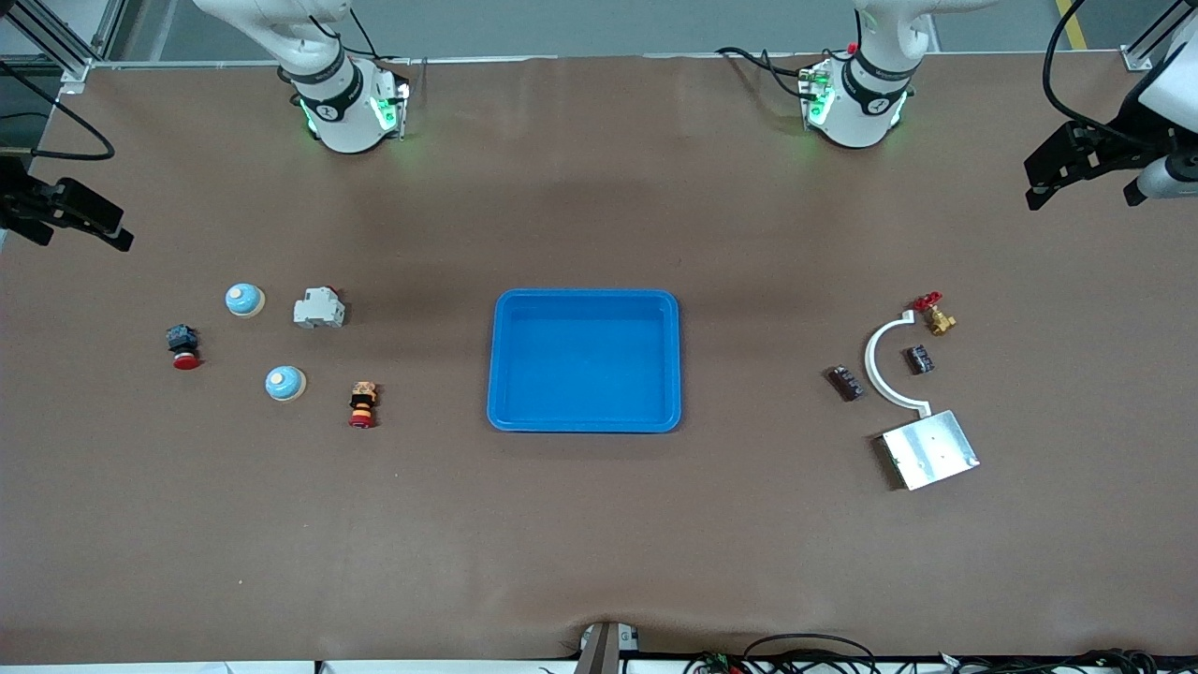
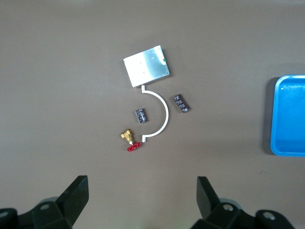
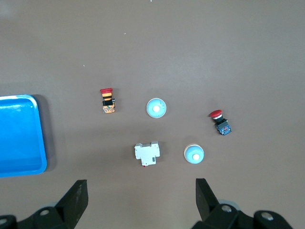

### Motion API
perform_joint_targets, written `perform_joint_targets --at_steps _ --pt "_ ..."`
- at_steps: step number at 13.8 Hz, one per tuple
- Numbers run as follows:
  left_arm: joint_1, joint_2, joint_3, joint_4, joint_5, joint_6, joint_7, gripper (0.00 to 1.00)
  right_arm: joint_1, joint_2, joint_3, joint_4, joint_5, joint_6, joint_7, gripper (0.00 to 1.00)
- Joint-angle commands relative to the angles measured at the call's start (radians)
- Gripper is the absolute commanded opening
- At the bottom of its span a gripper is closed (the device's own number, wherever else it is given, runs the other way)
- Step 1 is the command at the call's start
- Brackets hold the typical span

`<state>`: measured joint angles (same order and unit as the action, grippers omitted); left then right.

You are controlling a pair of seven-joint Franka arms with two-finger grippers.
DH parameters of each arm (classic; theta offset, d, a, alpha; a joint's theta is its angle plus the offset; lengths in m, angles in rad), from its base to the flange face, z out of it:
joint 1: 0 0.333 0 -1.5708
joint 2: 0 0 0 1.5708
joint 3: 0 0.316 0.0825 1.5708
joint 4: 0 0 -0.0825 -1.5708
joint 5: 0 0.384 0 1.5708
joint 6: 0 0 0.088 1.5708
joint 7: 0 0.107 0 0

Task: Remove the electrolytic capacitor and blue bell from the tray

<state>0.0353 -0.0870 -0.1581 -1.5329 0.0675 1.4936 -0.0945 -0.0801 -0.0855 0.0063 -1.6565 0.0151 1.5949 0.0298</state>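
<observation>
At the table's middle, your shallow bright-blue plastic tray (image 1: 585, 365) sits empty. Two round blue bells (image 1: 244, 300) (image 1: 284, 383) lie on the table below the right gripper (image 3: 141, 191), and two small dark capacitor-like parts (image 2: 140, 115) (image 2: 181, 103) below the left gripper (image 2: 143, 191). Both pairs of jaws gape wide, holding nothing. You likely have nothing left to lift out.

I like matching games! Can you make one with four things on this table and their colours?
Things:
1. tray
2. curved strip
3. square plate
4. tap handle

Colours:
A. red
B. silver
C. bright blue
D. white

Pairs: 1-C, 2-D, 3-B, 4-A
</observation>
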Motion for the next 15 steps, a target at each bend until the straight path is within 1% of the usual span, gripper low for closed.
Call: perform_joint_targets --at_steps 1,5,8,10,15 --pt "0.002 -0.011 -0.003 0.004 -0.020 0.002 0.004 1.00 -0.013 -0.013 0.009 0.006 0.000 -0.013 0.010 1.00" --pt "0.000 -0.011 -0.004 0.004 -0.020 0.002 0.002 1.00 -0.020 -0.005 0.011 0.043 -0.001 -0.015 -0.005 1.00" --pt "0.002 -0.011 -0.004 0.002 -0.021 -0.003 0.004 1.00 -0.020 -0.005 0.011 0.043 -0.004 -0.022 -0.077 1.00" --pt "0.002 -0.013 -0.004 0.002 -0.021 -0.006 0.009 1.00 -0.020 -0.005 0.011 0.043 -0.004 -0.042 -0.080 1.00" --pt "0.002 -0.010 -0.004 0.002 -0.037 -0.006 0.015 1.00 -0.020 -0.003 0.012 0.035 -0.009 -0.044 -0.079 1.00"
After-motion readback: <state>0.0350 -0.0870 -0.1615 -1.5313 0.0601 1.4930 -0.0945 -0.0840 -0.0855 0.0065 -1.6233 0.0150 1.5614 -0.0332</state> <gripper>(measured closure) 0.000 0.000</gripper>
